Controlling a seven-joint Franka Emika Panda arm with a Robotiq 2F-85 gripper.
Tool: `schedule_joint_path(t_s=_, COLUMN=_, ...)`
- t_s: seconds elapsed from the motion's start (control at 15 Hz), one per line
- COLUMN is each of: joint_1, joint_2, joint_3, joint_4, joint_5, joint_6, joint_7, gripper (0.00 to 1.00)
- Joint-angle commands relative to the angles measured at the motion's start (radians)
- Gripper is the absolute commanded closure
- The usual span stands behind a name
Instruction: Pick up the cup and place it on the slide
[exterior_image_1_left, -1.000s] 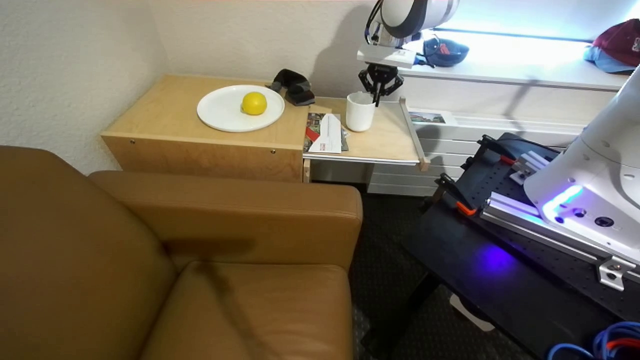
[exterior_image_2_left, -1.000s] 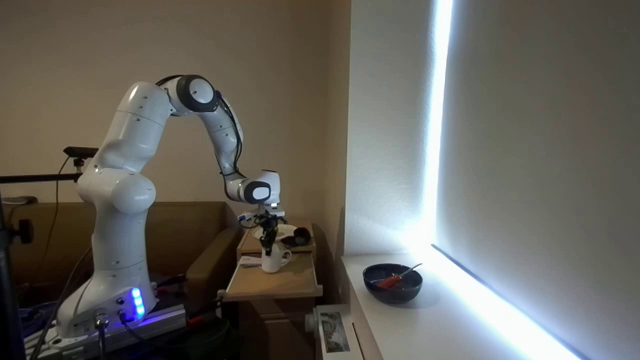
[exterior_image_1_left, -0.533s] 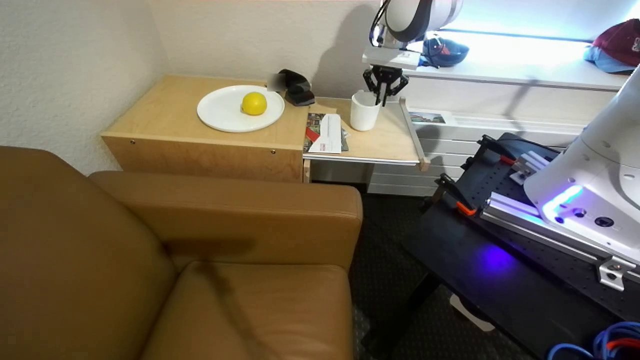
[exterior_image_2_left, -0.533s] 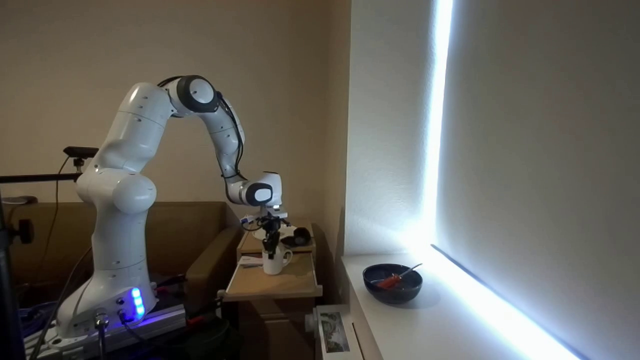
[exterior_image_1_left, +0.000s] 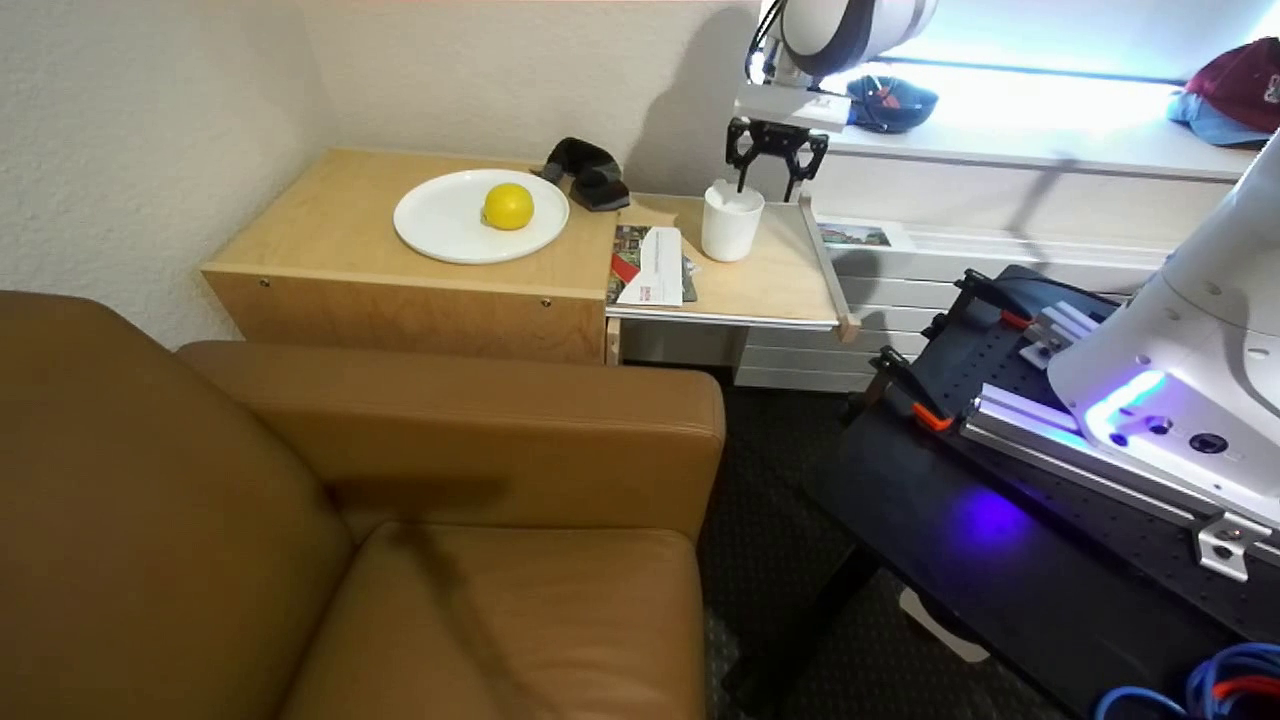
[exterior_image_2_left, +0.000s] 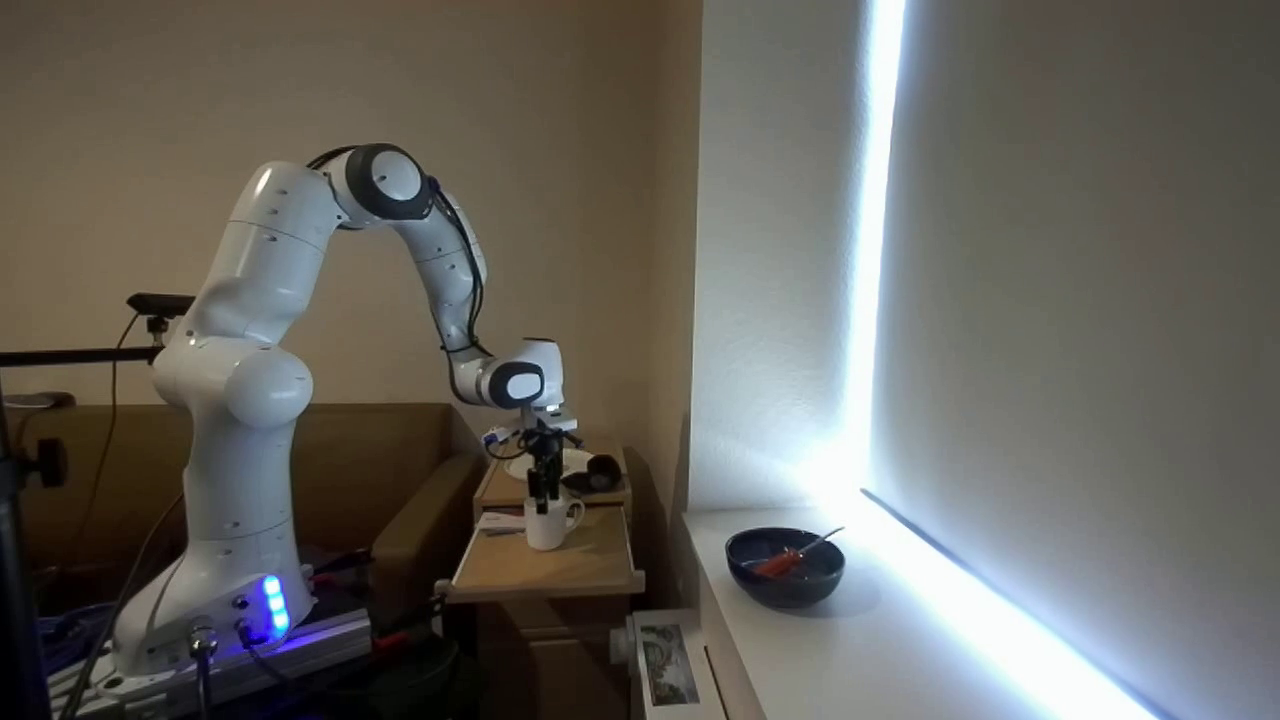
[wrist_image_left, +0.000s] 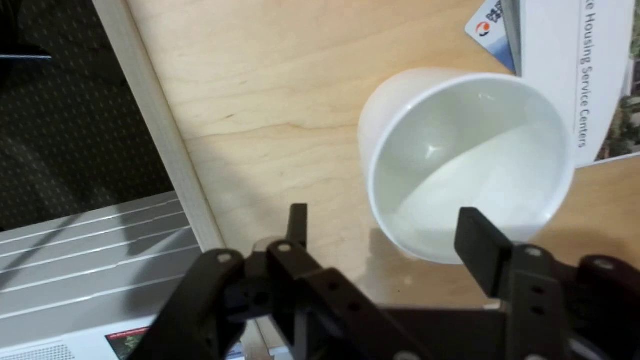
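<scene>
One black two-fingered gripper (wrist_image_left: 382, 207) is hanging spread, unclenched, one finger (wrist_image_left: 481, 245) showing over the mouth of one plain white cylindrical cup (wrist_image_left: 465, 130); whether it is dipping inside I cannot tell. The cup is standing upright on one flat light-wood pull-out board (wrist_image_left: 260, 100). One white jointed arm (exterior_image_2_left: 275, 258) is arching over, bending down toward six o'clock. Farther off, in an exterior view, one round white plate (exterior_image_1_left: 430, 225) at nine o'clock from the cup is holding one yellow ball-shaped thing (exterior_image_1_left: 509, 207); one dark blue bowl (exterior_image_2_left: 785, 594) is holding one red-handled screwdriver (exterior_image_2_left: 779, 564).
</scene>
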Motion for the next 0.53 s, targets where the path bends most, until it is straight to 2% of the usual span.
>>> schedule_joint_path(t_s=0.0, joint_1=-0.062, joint_2=-0.136, joint_3=0.049, joint_4=-0.067, joint_5=0.076, joint_6=-0.012, joint_7=-0.128, gripper=0.0)
schedule_joint_path(t_s=0.13, joint_1=-0.105, joint_2=-0.237, joint_3=0.073, joint_4=-0.095, joint_5=0.126, joint_6=-0.082, joint_7=-0.249, gripper=0.0)
schedule_joint_path(t_s=0.33, joint_1=-0.171, joint_2=-0.355, joint_3=0.086, joint_4=-0.087, joint_5=0.311, joint_6=-0.23, joint_7=-0.463, gripper=0.0)
schedule_joint_path(t_s=0.4, joint_1=-0.125, joint_2=-0.259, joint_3=0.074, joint_4=-0.055, joint_5=0.228, joint_6=-0.145, joint_7=-0.347, gripper=0.0)
schedule_joint_path(t_s=0.47, joint_1=-0.145, joint_2=-0.301, joint_3=0.075, joint_4=-0.056, joint_5=0.267, joint_6=-0.191, joint_7=-0.401, gripper=0.0)
